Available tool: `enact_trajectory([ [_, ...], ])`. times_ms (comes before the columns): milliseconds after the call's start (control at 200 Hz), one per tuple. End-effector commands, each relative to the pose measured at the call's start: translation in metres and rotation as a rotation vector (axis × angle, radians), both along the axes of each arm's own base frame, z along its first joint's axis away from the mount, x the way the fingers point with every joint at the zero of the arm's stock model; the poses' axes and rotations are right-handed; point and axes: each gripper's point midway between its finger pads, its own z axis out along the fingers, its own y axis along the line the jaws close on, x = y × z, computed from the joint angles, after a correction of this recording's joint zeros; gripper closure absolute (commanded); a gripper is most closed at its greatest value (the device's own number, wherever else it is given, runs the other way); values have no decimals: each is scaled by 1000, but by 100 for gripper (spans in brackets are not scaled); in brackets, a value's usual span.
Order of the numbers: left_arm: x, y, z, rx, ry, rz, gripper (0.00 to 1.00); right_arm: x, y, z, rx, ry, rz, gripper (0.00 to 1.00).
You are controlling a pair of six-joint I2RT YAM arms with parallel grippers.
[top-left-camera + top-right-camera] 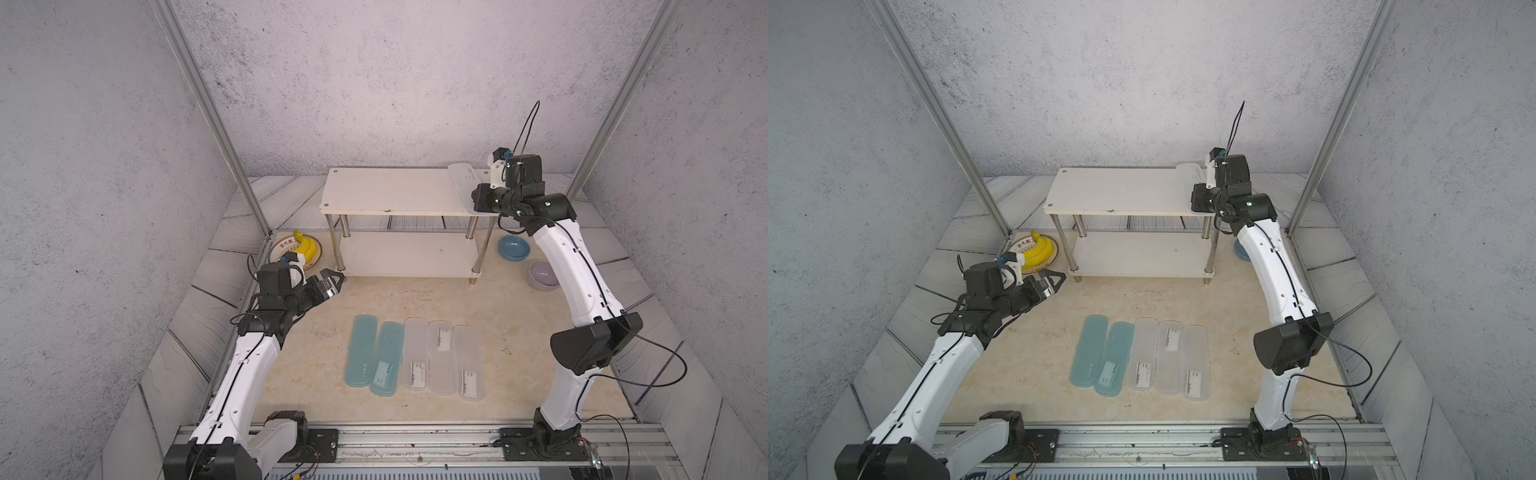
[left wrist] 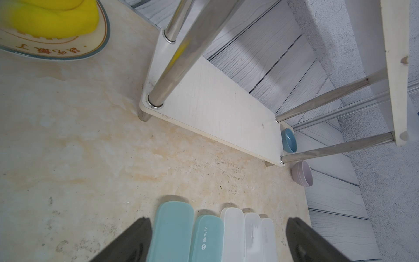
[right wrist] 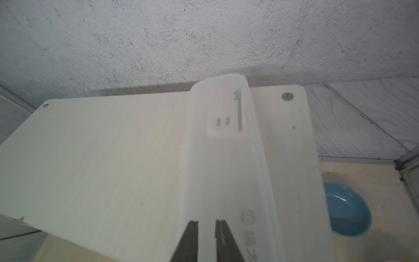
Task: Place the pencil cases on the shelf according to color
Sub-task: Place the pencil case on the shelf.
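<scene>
Where the table lies nearest the arm bases, five pencil cases rest flat in a close row, long edges side by side: two teal cases (image 1: 360,351) (image 1: 388,359) on the left, three white cases (image 1: 415,353) (image 1: 442,357) (image 1: 469,361) on the right. Small white labels (image 1: 382,372) show on four of them (print too small to read); a round logo (image 2: 203,246) with Chinese characters marks one teal lid. Bare tabletop (image 1: 415,297) separates the row from the shelf (image 1: 407,253). The left gripper (image 1: 338,282) hovers near the shelf's front left post (image 1: 336,249), jaws spread wide, holding nothing. A sixth case (image 3: 222,158) lies on the top board (image 3: 113,147), parallel to its right edge, a strip of board between. Wide bare board extends to its left. The right gripper (image 3: 206,223) sits over the case's near end, fingers slightly parted; whether they pinch it cannot be told. A matching logo (image 3: 247,215) shows there.
</scene>
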Motion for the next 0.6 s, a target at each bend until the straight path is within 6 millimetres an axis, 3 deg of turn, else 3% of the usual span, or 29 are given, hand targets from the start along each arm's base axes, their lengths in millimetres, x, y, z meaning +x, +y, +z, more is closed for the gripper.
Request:
enact_trajectory([
  [0,-4,0,1,23,-10,-10,1,-10,-5,38,3,-61,-7,47],
  [90,-5,3,1,47,-14,-5,1,-25,-9,67,28,-106,-8,26],
  [220,-7,6,-2,79,-13,0,1,-55,-21,76,43,-91,-33,21],
  [385,-12,6,-9,77,4,2,1,-108,-36,34,30,44,-42,19],
  [596,-25,-1,-12,91,17,-64,1,-193,-49,-44,81,229,-31,19],
])
